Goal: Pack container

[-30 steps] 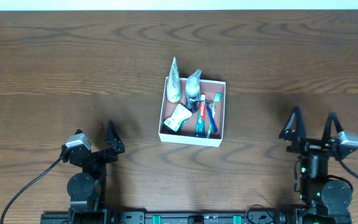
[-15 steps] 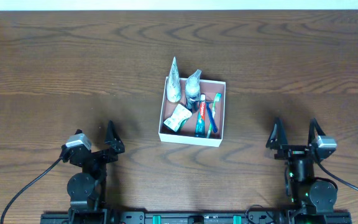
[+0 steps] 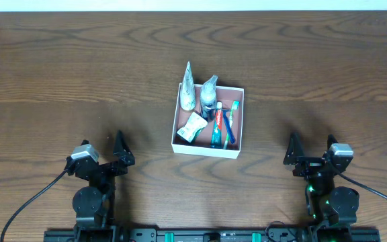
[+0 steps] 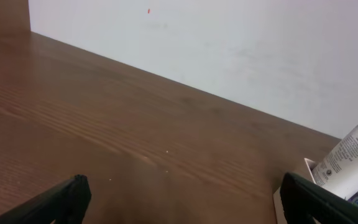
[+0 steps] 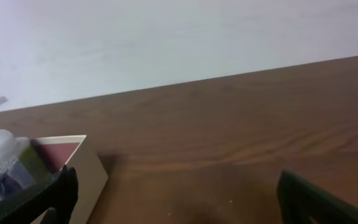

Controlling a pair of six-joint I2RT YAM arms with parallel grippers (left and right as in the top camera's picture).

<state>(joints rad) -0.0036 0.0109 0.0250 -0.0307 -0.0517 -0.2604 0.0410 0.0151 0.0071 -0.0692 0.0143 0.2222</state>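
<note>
While container [image 3: 205, 149] stays put | R tool [image 3: 310, 153] shifted left | jaws apart

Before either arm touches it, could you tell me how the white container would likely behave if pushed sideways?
It would probably slide rather than tip: the container is shallow and sits flat on the table. Its thin cardboard walls may flex if squeezed. The white tube leaning over the back wall could topple out.

Square white-walled cardboard container [image 3: 205, 150] sits on brown wooden table [image 3: 79, 74]; left pincer [image 3: 103, 140] gapes near-left of it, right pincer [image 3: 312, 140] near-right
</note>
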